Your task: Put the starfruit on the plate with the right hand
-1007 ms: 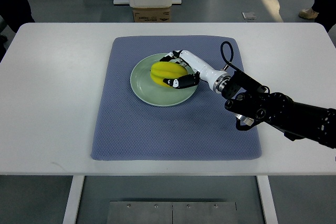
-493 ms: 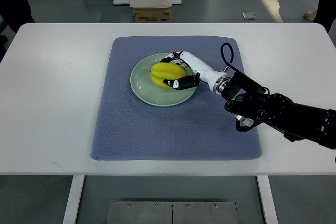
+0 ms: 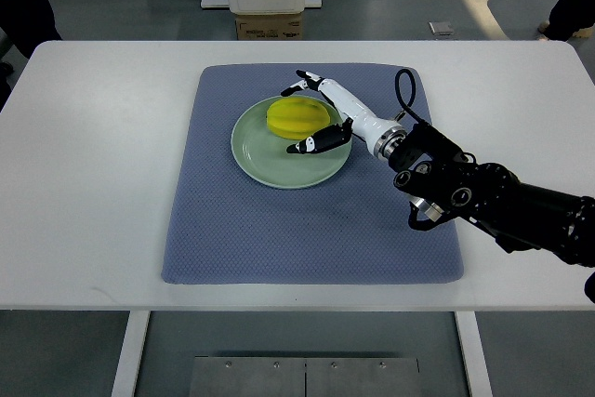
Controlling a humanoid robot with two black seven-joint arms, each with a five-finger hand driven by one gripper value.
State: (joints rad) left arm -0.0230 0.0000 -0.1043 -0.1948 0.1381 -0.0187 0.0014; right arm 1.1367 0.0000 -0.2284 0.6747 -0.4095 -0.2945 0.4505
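A yellow starfruit (image 3: 296, 118) lies on the pale green plate (image 3: 265, 165), in its upper right part. My right hand (image 3: 307, 113) is beside the fruit on its right, fingers spread apart: the upper fingers (image 3: 307, 82) stick out above the fruit and the thumb (image 3: 316, 142) lies just below it. The fingers stand off the fruit and hold nothing. The white forearm runs down-right to a black arm (image 3: 493, 200) that enters from the right edge. No left arm shows.
The plate sits on a blue-grey mat (image 3: 307, 230) on a white table (image 3: 93, 183). A cardboard box (image 3: 268, 25) and a white stand are behind the table's far edge. A person's shoe (image 3: 558, 33) shows at the top right.
The right hand's fingers have spread away from the starfruit, letting it go on the plate. The hand has lifted back a little; the fruit stays where it was.
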